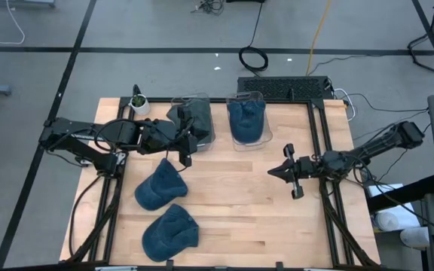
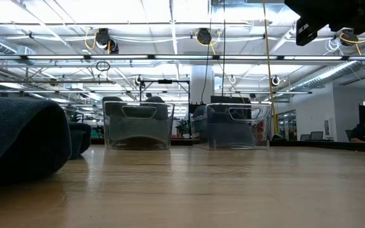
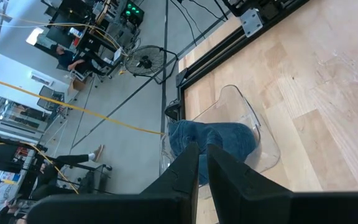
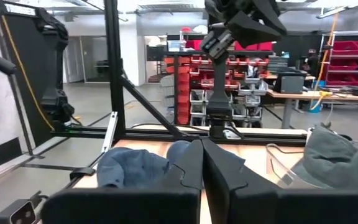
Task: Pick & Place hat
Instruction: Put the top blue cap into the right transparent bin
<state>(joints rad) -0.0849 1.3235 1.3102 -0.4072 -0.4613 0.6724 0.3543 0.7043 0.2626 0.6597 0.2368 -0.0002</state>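
Nearest me, two blue hats [image 1: 169, 232] [image 1: 160, 184] lay loose on the desk [image 1: 239, 211], not yet placed. My left gripper [image 1: 186, 148] hung by the left bin [image 1: 197, 117], jaws nearly closed, empty. Right gripper [image 1: 281, 172] waited, jaws shut. Farther back, both bins held a hat; right bin [image 1: 249, 120] full. Roughly half done.

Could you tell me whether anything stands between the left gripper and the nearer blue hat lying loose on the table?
Nothing visible does. The left gripper hangs just in front of the left bin, and the nearer blue hat lies on bare wood right below it in the high view. The second loose hat lies beyond.
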